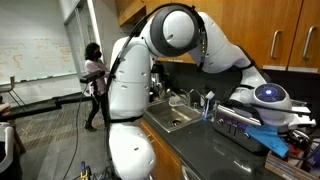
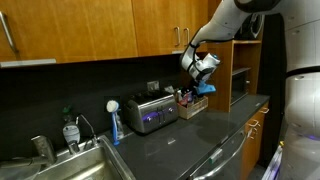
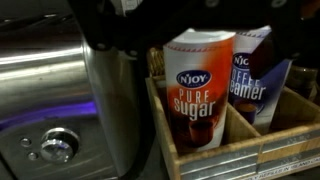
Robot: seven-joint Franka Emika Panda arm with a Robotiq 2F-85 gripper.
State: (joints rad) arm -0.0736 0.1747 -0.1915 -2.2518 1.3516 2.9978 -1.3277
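In the wrist view an orange-and-white "N'Joy Pure Sugar" canister [image 3: 200, 85] stands in a wooden crate [image 3: 215, 155], with a blue coffee creamer canister [image 3: 252, 80] to its right. My gripper [image 3: 200, 22] comes in from the top, open. Its dark fingers [image 3: 108, 38] sit on either side of the sugar canister's top, and I cannot tell if they touch it. In an exterior view the gripper [image 2: 200, 70] hovers just above the crate [image 2: 190, 103] on the counter, with something blue [image 2: 206, 88] beside it. The gripper's tips are hidden in the exterior view with the wrist [image 1: 268, 96].
A chrome toaster [image 3: 60, 100] [image 2: 150, 113] stands against the crate's side. Further along the counter are a dish brush [image 2: 113, 112], a sink [image 2: 60, 165] and a faucet [image 2: 86, 128]. Wooden cabinets [image 2: 90, 30] hang overhead. A person [image 1: 95, 80] stands in the background.
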